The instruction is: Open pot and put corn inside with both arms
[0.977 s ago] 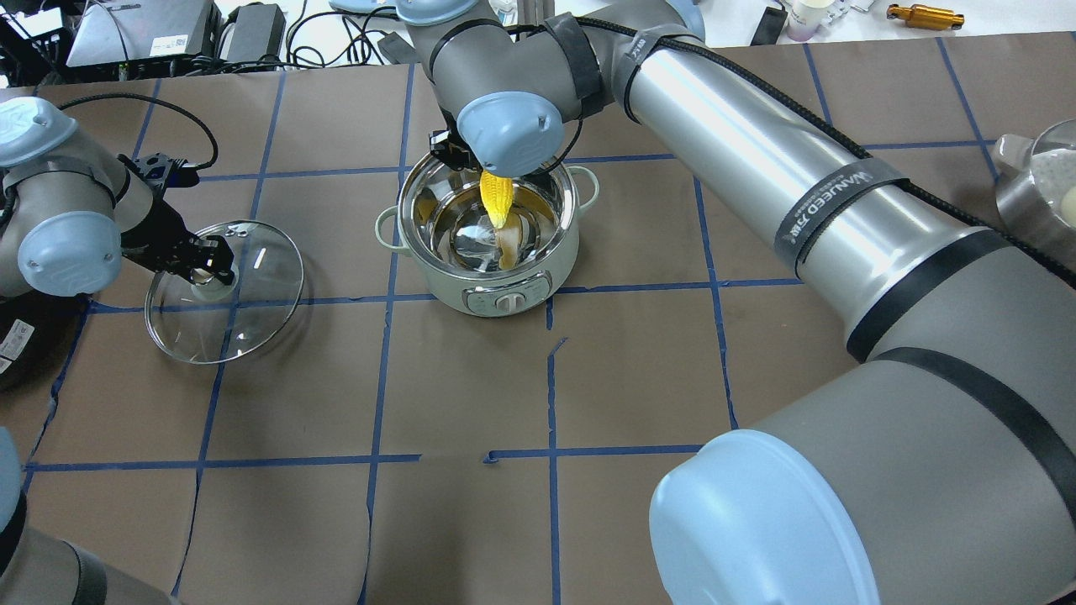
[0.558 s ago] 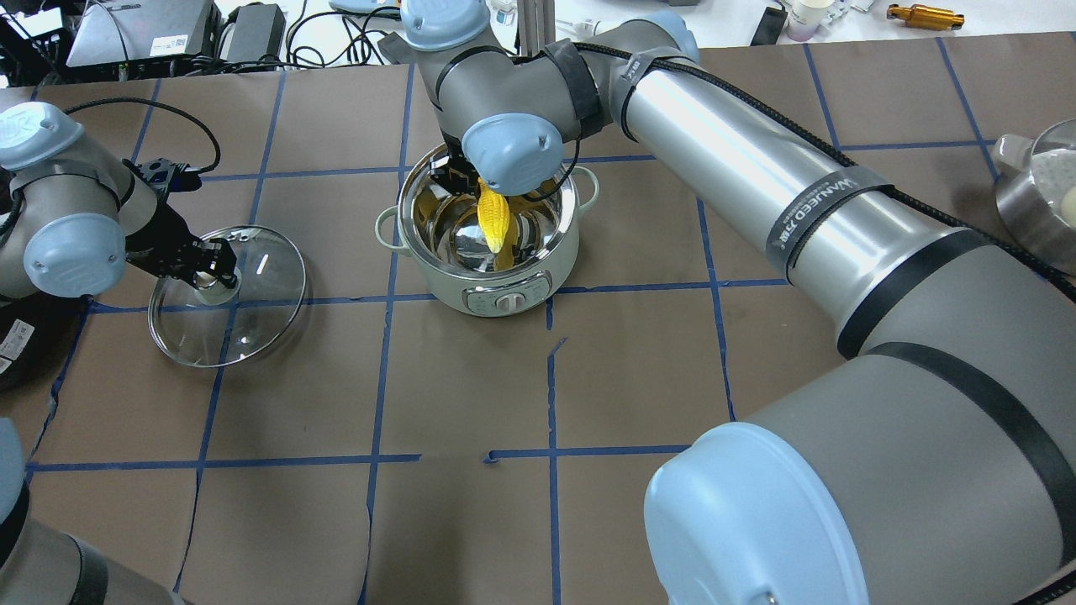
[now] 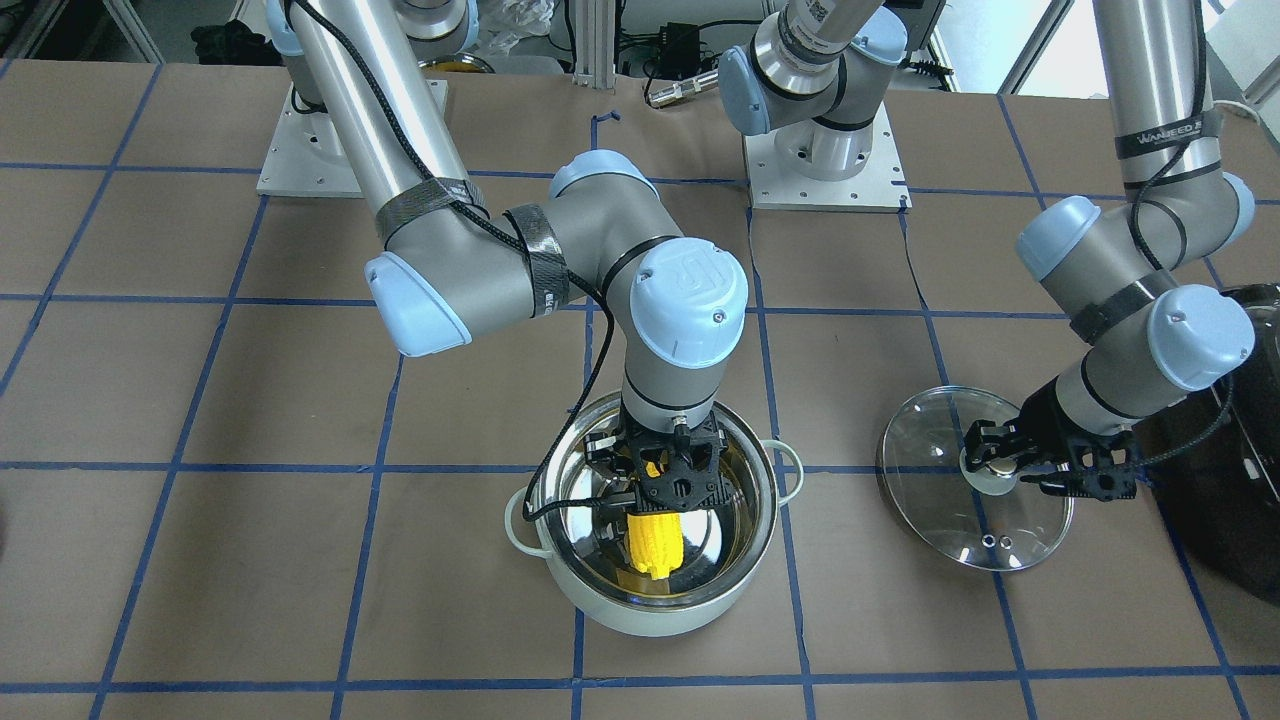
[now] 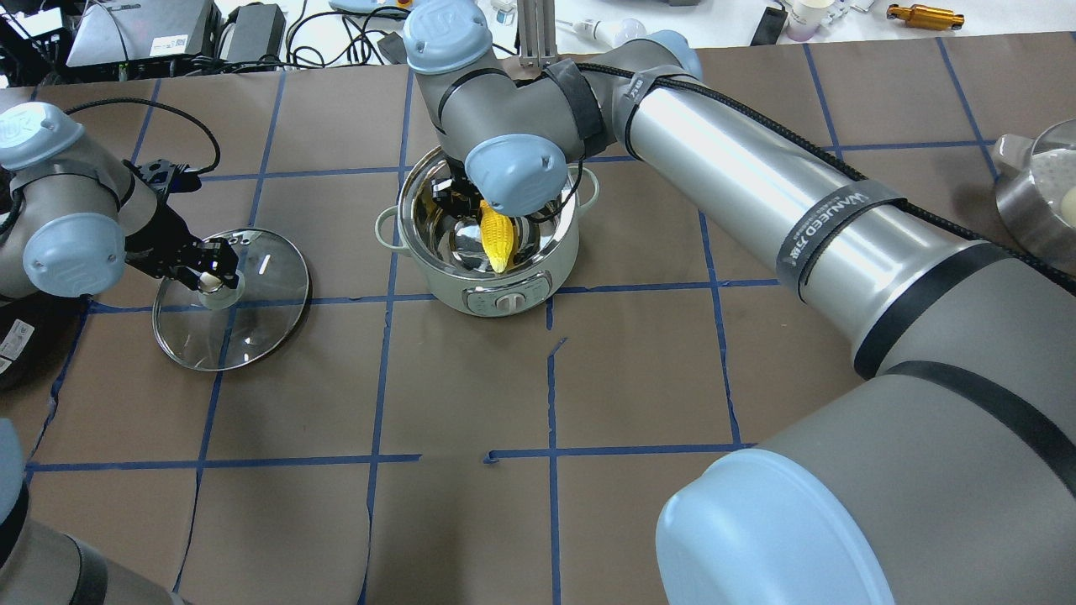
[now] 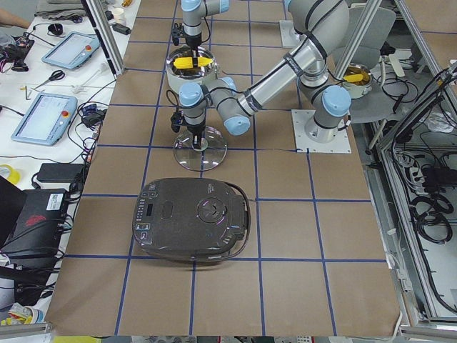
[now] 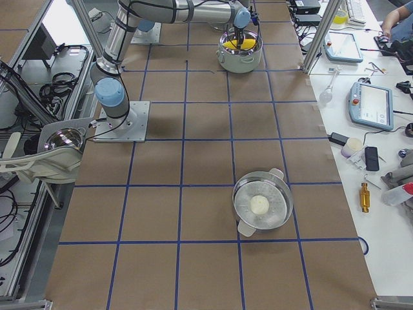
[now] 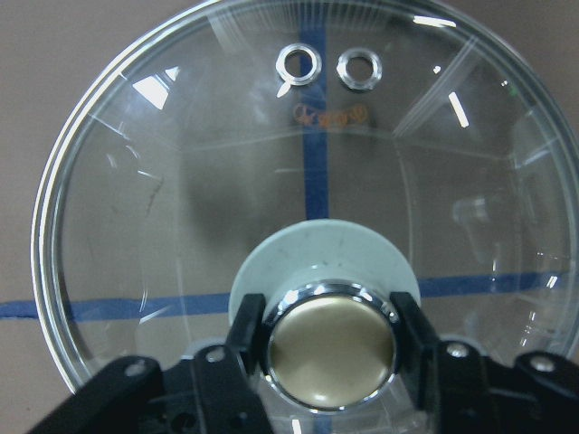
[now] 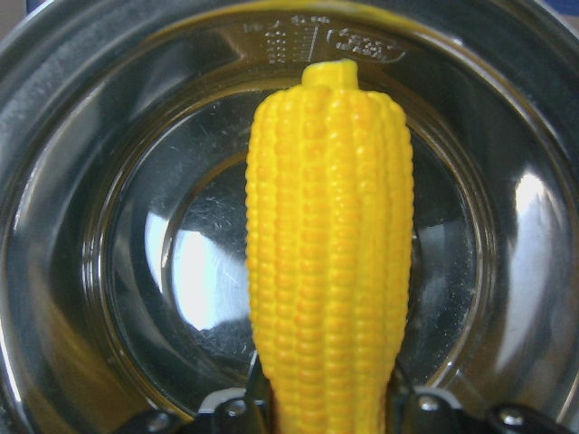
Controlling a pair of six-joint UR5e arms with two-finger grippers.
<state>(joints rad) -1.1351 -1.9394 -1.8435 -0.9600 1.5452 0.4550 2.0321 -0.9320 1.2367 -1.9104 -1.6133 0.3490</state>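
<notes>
The pale green pot (image 4: pixel 402 225) stands open at the table's middle, also in the front view (image 3: pixel 600 615). My right gripper (image 3: pixel 668 482) reaches down inside it, shut on the yellow corn (image 4: pixel 497 239), which hangs tip-down just above the steel bottom in the right wrist view (image 8: pixel 330 262). The glass lid (image 4: pixel 252 315) sits to the pot's left, low at the table and slightly tilted. My left gripper (image 4: pixel 210 275) is shut on the lid's knob (image 7: pixel 330 348). In the front view the lid (image 3: pixel 940 525) and the left gripper (image 3: pixel 992 465) are at the right.
A black rice cooker (image 5: pixel 193 218) lies at the table's left end, close behind my left arm. A steel steamer pot (image 6: pixel 261 206) holding a white ball stands far right. My right arm spans the table's right half.
My right gripper has lowered the corn deeper into the pot. My left gripper has shifted the lid slightly and set it lower.
</notes>
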